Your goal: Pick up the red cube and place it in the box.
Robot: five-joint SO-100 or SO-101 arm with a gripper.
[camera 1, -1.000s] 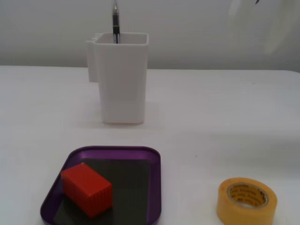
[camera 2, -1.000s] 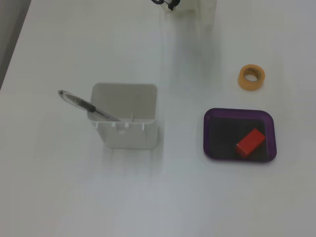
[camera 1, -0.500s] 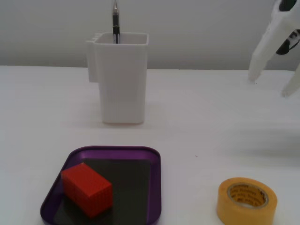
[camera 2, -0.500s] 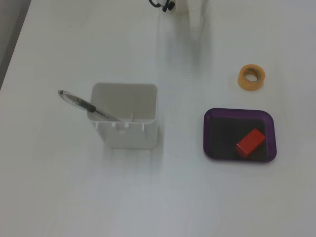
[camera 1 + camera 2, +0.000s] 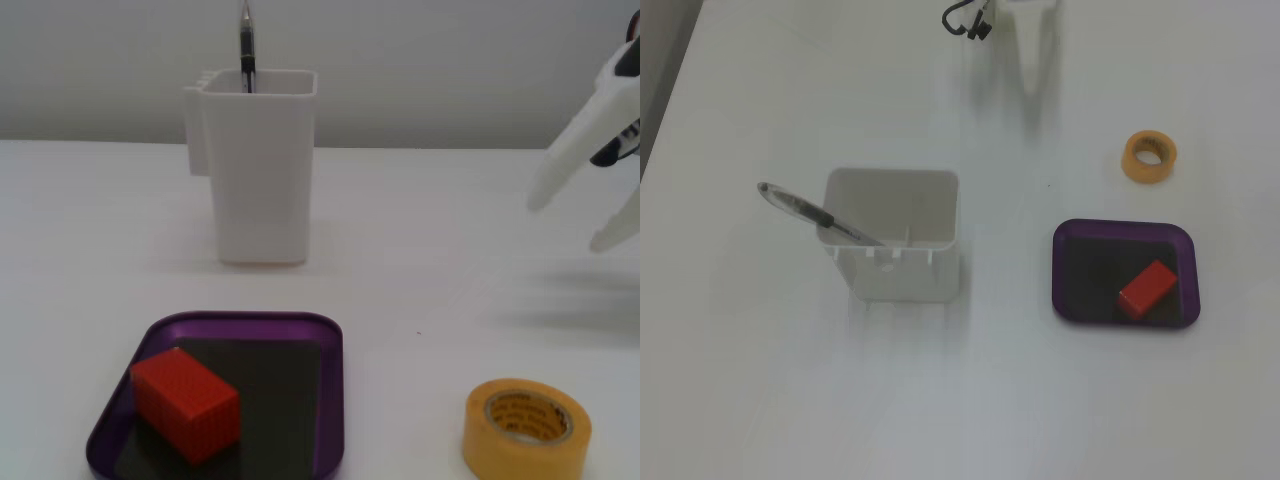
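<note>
One red cube (image 5: 185,402) in box (image 5: 330,400); tape roll (image 5: 527,430) beside; fingers (image 5: 575,220) spread, empty.

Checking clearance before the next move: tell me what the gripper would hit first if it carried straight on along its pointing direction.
Probably bare table. The gripper points down, open, with nothing beneath it; depth is uncertain.

A plain white table (image 5: 470,260) fills most of both fixed views, its surface matte and unmarked apart from one tiny dark speck (image 5: 419,333). Behind the table, along its far edge, stands a bare pale grey-white wall (image 5: 430,60) with no window or fixture in sight. In the view from above, a strip of darker grey floor (image 5: 658,70) shows past the table's upper left edge. The light is soft and even, throwing only faint, blurred shadows onto the table.
</note>
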